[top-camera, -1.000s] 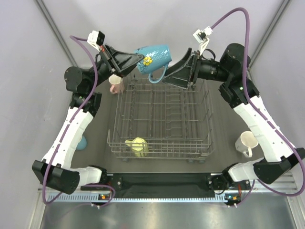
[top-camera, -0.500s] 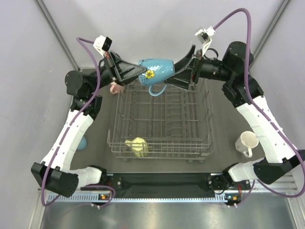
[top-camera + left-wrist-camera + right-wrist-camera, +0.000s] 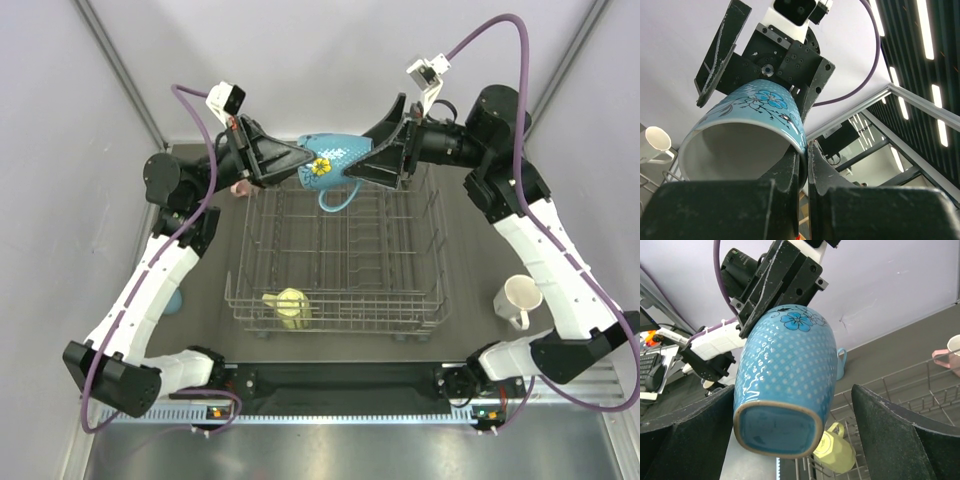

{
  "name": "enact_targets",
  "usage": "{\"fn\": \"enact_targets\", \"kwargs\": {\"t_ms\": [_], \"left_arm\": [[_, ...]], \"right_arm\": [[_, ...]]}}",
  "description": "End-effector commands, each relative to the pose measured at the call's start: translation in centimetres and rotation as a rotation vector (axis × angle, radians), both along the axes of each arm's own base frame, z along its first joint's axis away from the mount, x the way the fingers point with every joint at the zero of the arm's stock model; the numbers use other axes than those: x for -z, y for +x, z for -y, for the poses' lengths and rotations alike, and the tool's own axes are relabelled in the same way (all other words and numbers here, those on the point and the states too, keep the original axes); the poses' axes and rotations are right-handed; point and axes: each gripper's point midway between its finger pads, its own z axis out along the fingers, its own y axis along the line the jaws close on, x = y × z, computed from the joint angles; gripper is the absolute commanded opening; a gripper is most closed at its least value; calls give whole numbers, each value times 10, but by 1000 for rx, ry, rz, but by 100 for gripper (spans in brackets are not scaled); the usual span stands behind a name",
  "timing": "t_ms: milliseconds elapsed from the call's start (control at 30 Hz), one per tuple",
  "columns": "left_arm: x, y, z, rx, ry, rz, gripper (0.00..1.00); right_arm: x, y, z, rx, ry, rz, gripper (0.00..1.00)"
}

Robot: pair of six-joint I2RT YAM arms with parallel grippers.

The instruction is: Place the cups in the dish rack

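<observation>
Hanging over the far edge of the dish rack [image 3: 380, 312], the blue mug [image 3: 335, 160] lies on its side btwn my grippers. L gripper [image 3: 300, 160] pinches its rim; R gripper [image 3: 375, 160] is spread wide round its base. Yellow mug [image 3: 287, 305] lies in the rack's near-left corner. White mug [image 3: 518, 298] sits right of the rack, pink mug [image 3: 241, 187] by its far-left corner.

The left arm [image 3: 150, 285] and the right arm [image 3: 540, 255] have white shells on their long links and round black joints; a purple cable [image 3: 495, 20] loops from each to a small white wrist camera [image 3: 425, 70]; the fingers [image 3: 725, 40] are matt black wedges with scuffed pale edges; the black block [image 3: 790, 60] behind them shows small screw holes.
</observation>
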Motion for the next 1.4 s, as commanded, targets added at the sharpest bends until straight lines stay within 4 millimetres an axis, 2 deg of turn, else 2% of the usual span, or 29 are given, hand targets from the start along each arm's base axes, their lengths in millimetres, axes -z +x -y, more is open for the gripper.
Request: {"fn": "enact_targets", "kwargs": {"t_ms": [0,100,200,233,300,333,400,433,467,567,600,667,733,767,900,967,1033,1067,1100,1167,1200,1233,1367], "left_arm": [[-26,-22,-6,-15,-67,124,0],[-27,-22,-5,-14,-66,131,0],[-26,-22,-2,-8,-64,130,0],[-26,-22,-2,-10,-65,132,0],[-25,-20,-2,-12,-66,129,0],[-25,-20,-2,-11,-65,127,0],[-24,-19,-1,-11,-63,125,0],[-22,-18,-1,-9,-60,122,0],[-22,-18,-1,-10,-59,122,0],[-14,-15,2,-9,-35,111,2],[-12,-15,2,-9,-28,107,9],[-2,-11,4,-11,-2,74,31],[3,-10,4,-24,15,68,43],[8,-9,5,-23,30,52,54],[23,-6,6,-33,95,25,67],[37,-2,5,-61,153,20,79],[59,3,-3,-102,240,-78,82],[67,8,-13,-152,279,-70,86],[86,11,-19,-163,335,-168,86],[95,16,-32,-222,389,-176,91],[110,18,-43,-254,435,-262,96],[104,20,-50,-300,453,-252,97],[126,33,-75,-457,670,-287,97]], "right_arm": [[-26,-12,-2,-38,57,69,91],[-25,-14,-3,-57,56,59,85],[-23,-14,-4,-64,54,50,70],[-24,-16,-4,-71,56,48,57],[-22,-19,-5,-95,57,31,42],[-21,-20,-5,-100,59,28,29],[-20,-23,-5,-111,62,19,17],[-19,-22,-5,-109,62,14,4],[-20,-23,-5,-107,66,15,0],[-21,-24,-5,-102,70,7,0],[-21,-24,-5,-95,72,11,0],[-21,-21,-4,-70,75,18,0],[-19,-21,-3,-59,68,47,0],[-14,-21,-2,-55,52,41,0],[0,-14,0,-13,-3,97,0],[7,-9,3,17,-36,144,0],[14,-5,5,42,-70,174,0],[22,0,7,63,-108,206,0],[26,3,8,70,-129,220,0],[33,7,10,75,-168,314,0],[40,7,11,76,-196,326,0],[43,8,14,86,-217,360,0],[63,5,18,41,-318,500,0]]}}
